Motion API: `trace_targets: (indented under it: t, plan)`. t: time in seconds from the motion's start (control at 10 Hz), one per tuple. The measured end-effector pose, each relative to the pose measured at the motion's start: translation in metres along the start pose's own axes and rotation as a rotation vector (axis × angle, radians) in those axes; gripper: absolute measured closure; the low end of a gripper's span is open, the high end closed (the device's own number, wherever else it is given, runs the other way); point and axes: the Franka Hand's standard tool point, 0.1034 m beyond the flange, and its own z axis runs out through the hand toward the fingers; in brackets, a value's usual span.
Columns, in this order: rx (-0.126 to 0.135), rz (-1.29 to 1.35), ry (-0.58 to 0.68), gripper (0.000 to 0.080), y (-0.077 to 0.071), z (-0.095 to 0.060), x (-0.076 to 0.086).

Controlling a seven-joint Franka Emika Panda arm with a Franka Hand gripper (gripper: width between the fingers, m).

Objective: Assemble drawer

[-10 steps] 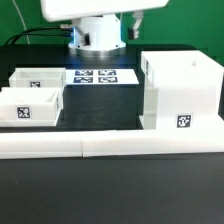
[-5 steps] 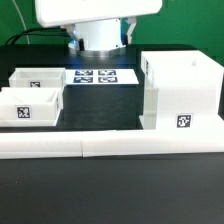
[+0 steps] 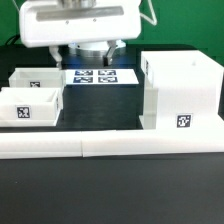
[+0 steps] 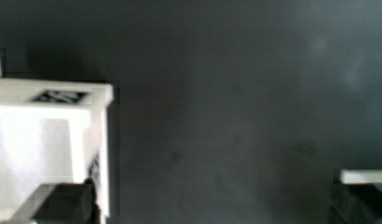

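The drawer's tall white housing (image 3: pixel 185 95) stands at the exterior view's right, with a tag low on its front. Two small white trays sit at the left, one nearer (image 3: pixel 28 108) and one behind it (image 3: pixel 35 78). My gripper (image 3: pixel 92 55) hangs high above the back of the table, in front of the marker board and clear of all parts. In the wrist view my gripper (image 4: pixel 209 205) is open, with its dark fingertips (image 4: pixel 55 205) far apart and only dark table between them. A white tagged part (image 4: pixel 46 130) shows beside one finger; I cannot tell which part it is.
The marker board (image 3: pixel 100 76) lies flat between the trays and the housing. A long low white L-shaped wall bar (image 3: pixel 110 147) runs across the front of the table. The table top is black.
The arm's white hand has come lower and shifted toward the exterior view's left. The housing, trays and wall bar have not moved.
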Motion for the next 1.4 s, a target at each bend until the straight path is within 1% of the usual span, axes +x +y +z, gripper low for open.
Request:
trace_targets:
  t: [0.1, 0.2, 0.3, 0.6, 0.7, 0.8, 1.1, 1.2, 1.4]
  plan:
    - [-0.005, -0.04, -0.001, 0.015, 0.012, 0.005, -0.001]
    - [-0.006, -0.044, 0.0, 0.015, 0.018, 0.005, 0.001]
    - [-0.005, -0.047, 0.0, 0.015, 0.015, 0.005, 0.001]
    - [-0.005, -0.047, -0.001, 0.015, 0.015, 0.006, 0.001]
    - [-0.006, -0.056, -0.002, 0.015, 0.018, 0.006, 0.001]
    - [-0.01, -0.052, -0.002, 0.015, 0.026, 0.008, 0.002]
    - [-0.02, -0.032, -0.005, 0.015, 0.043, 0.018, 0.01]
    - [-0.021, -0.027, -0.007, 0.015, 0.046, 0.021, 0.008]
    - [-0.039, -0.027, 0.002, 0.015, 0.049, 0.034, 0.005]
